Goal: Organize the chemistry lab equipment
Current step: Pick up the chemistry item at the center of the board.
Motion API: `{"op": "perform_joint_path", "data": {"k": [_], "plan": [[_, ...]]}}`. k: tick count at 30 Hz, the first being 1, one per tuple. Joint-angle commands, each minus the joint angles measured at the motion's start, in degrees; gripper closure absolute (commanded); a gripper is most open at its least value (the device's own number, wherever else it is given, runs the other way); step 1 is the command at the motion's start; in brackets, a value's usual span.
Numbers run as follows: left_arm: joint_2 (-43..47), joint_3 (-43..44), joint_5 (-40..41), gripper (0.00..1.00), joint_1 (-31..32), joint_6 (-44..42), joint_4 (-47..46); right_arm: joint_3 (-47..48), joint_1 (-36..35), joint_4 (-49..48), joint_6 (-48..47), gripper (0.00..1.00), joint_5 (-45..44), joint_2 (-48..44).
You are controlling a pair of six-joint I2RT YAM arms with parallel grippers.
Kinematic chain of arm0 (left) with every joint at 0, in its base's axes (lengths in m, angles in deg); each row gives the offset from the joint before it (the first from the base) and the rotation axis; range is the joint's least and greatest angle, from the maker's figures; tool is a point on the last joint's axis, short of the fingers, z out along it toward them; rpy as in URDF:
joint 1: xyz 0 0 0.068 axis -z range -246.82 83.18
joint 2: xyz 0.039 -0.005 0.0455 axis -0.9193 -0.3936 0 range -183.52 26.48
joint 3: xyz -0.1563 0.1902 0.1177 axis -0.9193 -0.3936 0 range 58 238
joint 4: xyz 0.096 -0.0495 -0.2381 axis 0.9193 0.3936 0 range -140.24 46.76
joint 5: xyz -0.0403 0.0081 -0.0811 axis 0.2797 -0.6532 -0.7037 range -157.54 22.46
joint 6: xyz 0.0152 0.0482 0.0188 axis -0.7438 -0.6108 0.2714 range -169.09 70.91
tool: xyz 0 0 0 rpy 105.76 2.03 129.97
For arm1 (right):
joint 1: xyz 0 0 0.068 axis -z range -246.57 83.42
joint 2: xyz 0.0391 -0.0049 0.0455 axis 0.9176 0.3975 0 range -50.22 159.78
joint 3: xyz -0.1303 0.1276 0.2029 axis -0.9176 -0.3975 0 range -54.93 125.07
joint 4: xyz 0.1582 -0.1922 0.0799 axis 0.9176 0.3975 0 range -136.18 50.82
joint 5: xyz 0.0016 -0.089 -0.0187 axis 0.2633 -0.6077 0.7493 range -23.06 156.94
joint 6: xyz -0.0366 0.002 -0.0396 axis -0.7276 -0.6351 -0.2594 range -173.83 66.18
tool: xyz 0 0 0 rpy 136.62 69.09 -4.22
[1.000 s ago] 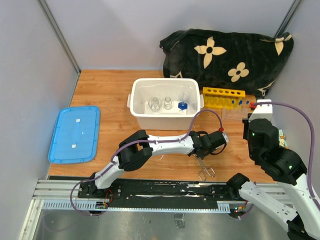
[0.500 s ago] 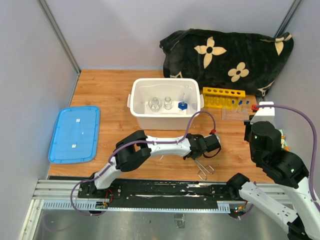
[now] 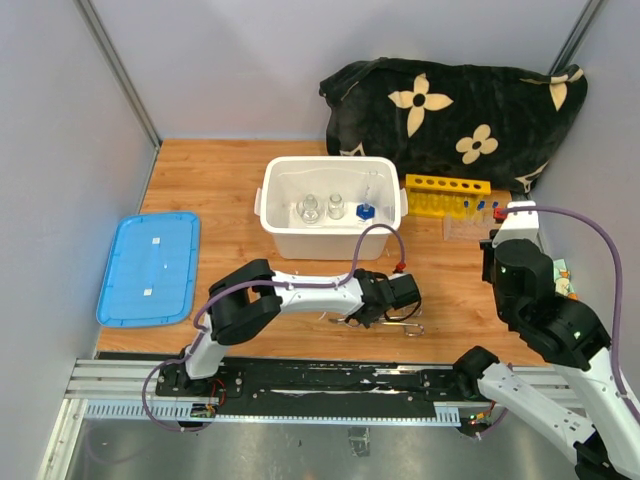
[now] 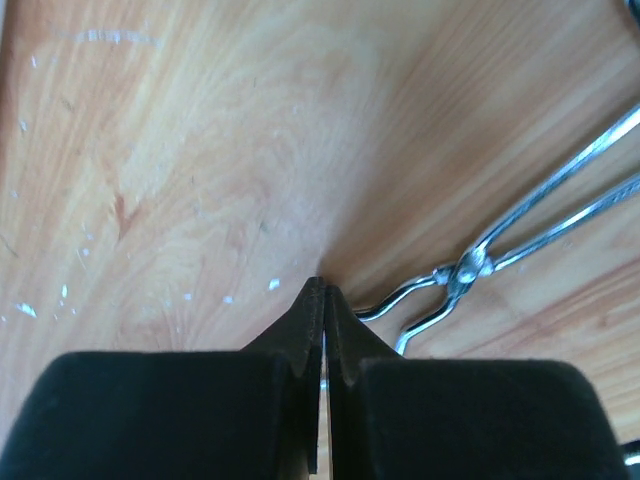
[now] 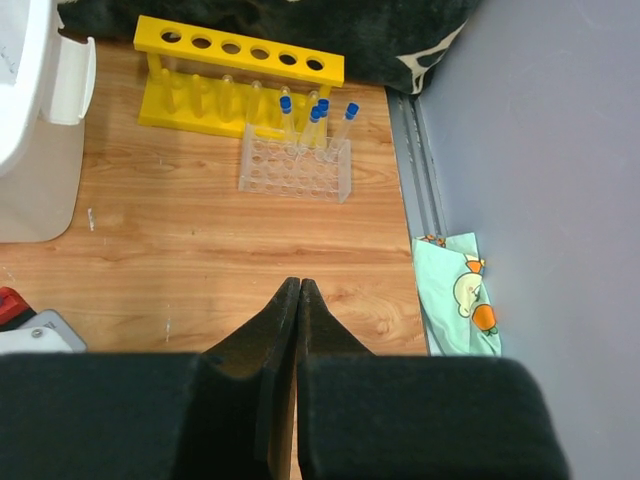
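Tongs lie flat on the desk just beside the left tool, jaws together and empty, so a closed-jaw descent could shove them away instead of gripping.

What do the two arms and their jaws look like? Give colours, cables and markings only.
Both arms have white link shells with bulky black joint housings. The left arm and right arm each trail a lavender cable looping to the wrist, where a small red part sits. The jaws are matte black and taper to a wedge.
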Motion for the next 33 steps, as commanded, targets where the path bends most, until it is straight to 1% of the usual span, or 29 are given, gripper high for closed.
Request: {"op": "perform_joint_path", "data": {"k": [1,2,4,5,6,7,9,13,18,20,23,25,26,29,31,33], "plan": [[5.8,-2.9,2.0,0.91,-0.1,6.7,3.6,0.1,1.2,-1.0,0.4,1.0,1.7,0.8],[7.5,-3.1,3.8,0.83,-0.1,7.7,4.1,0.1,1.2,-1.1,0.3,0.99,2.1,1.1],[11.5,-3.6,5.3,0.48,-0.1,9.3,4.8,0.1,1.2,-1.8,0.1,0.99,3.5,1.7],[13.6,-4.2,5.8,0.36,-0.1,9.8,4.8,0.0,1.2,-2.1,-0.1,0.98,4.4,2.1],[15.8,-5.0,6.4,0.3,-0.1,10.4,5.0,-0.1,1.2,-2.6,-0.4,0.97,5.4,2.4],[17.9,-5.6,6.9,0.29,-0.2,11.1,5.5,-0.2,1.2,-3.0,-0.6,0.96,6.3,3.0],[22.1,-7.6,6.9,0.28,-0.3,11.3,6.1,-0.3,1.2,-3.5,-0.8,0.96,7.9,4.3],[30.3,-13.6,3.0,0.33,-0.4,9.4,5.6,-0.4,1.2,-4.7,-1.1,0.96,10.0,5.8],[33.3,-23.4,-5.9,0.4,-0.1,9.1,4.6,-0.8,1.2,-5.5,-1.8,0.97,12.0,5.9],[35.1,-26.5,-7.4,0.42,0.1,9.5,4.1,-0.1,1.2,-3.2,-1.9,0.97,13.1,6.4],[38.7,-29.5,-8.3,0.42,0.0,10.5,3.3,1.6,1.2,4.2,-1.0,0.97,15.4,8.8],[41.9,-32.3,-8.0,0.39,0.0,13.2,0.8,1.9,1.2,7.4,0.4,0.97,16.6,9.5],[44.3,-35.2,-8.6,0.37,0.0,15.2,-1.1,1.7,1.2,7.8,1.0,0.97,18.9,9.2],[52.6,-41.8,-10.5,0.36,-0.1,22.9,-8.3,0.3,1.2,7.2,2.2,0.97,19.6,6.8],[56.9,-43.9,-11.5,0.36,-0.3,27.3,-12.6,0.1,1.2,7.1,2.4,0.98,19.3,5.8],[57.8,-43.3,-10.7,0.37,-0.3,29.4,-12.0,0.7,1.2,7.6,2.4,0.98,19.3,5.8]]}}
